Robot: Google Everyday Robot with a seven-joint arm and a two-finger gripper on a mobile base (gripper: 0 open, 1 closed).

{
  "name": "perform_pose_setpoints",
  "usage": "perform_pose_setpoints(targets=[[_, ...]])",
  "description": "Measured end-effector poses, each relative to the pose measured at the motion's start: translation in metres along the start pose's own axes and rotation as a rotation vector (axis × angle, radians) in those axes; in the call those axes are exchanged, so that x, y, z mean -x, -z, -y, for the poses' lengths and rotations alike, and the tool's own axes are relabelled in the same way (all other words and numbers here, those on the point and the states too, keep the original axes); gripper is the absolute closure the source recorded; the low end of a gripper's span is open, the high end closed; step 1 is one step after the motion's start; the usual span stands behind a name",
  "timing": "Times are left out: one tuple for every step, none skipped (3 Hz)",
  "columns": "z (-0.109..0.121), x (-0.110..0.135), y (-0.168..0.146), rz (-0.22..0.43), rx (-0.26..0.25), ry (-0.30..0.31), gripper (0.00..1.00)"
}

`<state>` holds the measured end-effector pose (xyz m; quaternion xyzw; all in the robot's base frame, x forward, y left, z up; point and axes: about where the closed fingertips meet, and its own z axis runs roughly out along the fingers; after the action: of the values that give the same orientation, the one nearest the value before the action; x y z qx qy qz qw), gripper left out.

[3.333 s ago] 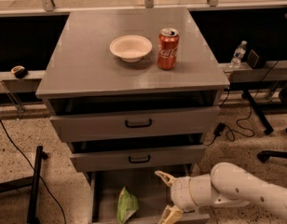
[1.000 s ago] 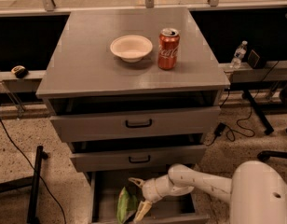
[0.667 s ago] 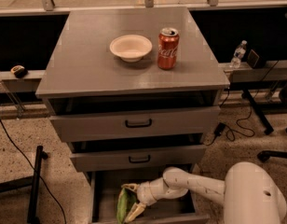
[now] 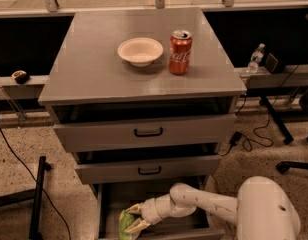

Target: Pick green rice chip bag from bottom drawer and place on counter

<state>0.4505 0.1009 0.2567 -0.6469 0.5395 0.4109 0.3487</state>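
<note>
The green rice chip bag (image 4: 125, 226) lies in the open bottom drawer (image 4: 105, 209), at its front left, partly cut off by the picture's lower edge. My gripper (image 4: 136, 218) reaches into the drawer from the right on the white arm (image 4: 209, 204). Its two tan fingers (image 4: 134, 209) stand on either side of the bag's right part, touching it. The counter (image 4: 89, 69) is the grey top of the cabinet, high above the gripper.
A white bowl (image 4: 140, 50) and a red soda can (image 4: 180, 52) stand on the counter's middle. The two upper drawers (image 4: 144, 133) with black handles stick out slightly over the bottom drawer. A water bottle (image 4: 255, 58) stands on a ledge at the right. Cables lie on the floor.
My arm has swung left into the bottom drawer, and the gripper has moved from the drawer's right side onto the green bag, with its fingers coming around it.
</note>
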Motion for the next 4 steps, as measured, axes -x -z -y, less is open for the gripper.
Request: perform_pose_setpoints(targets=[[0.001,0.007,0.004,0.046,-0.027,0.017,0.96],[0.005,0.03,0.036,0.134,-0.102,0.054,1.0],[0.002,0.073,0.094,0.223,-0.177,0.158,1.0],[-0.015,0.14,0.162,0.264,-0.225,0.332,1.0]])
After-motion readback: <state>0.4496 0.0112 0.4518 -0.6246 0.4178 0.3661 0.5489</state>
